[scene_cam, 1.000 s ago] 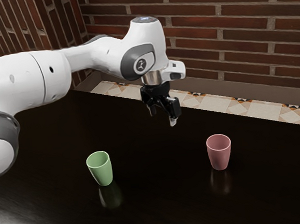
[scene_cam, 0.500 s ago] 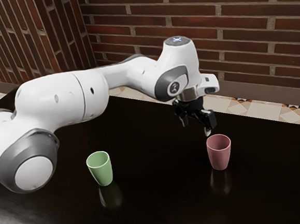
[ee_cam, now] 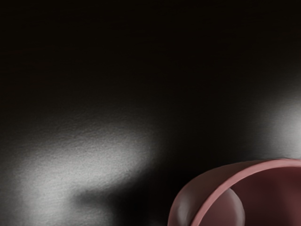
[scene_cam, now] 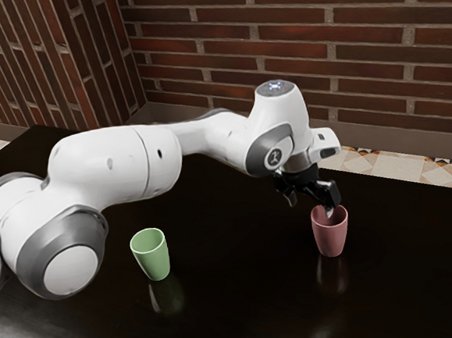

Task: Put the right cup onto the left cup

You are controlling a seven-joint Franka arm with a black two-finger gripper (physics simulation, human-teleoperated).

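My pincer [scene_cam: 312, 208] is wide, with nothing held in it. It hangs over the pink cup [scene_cam: 331, 236], which stands upright on the bench [scene_cam: 241, 309] toward the lower right of the exterior view. The green cup [scene_cam: 152, 255] stands upright toward the lower left of that view, well apart from the pink one. I take the pink cup as the one to pick up and the green cup as the one to put it on.

One finger [scene_cam: 331, 211] is at the pink cup's mouth, and the other [scene_cam: 293, 200] is out to the side, toward the green cup. I can't tell if the near one is touching the cup. The step now is to get a good grip on the cup's wall. I would line up first, so that one finger goes inside and one goes outside, with the wall between them. Then I would go straight down, slowly. If a fingertip lands on the rim, the cup could tip or slide, so I should stop and shift a bit. Once low enough, I would close gently, because a hard squeeze on one side may tilt the cup. Then I would lift straight up.
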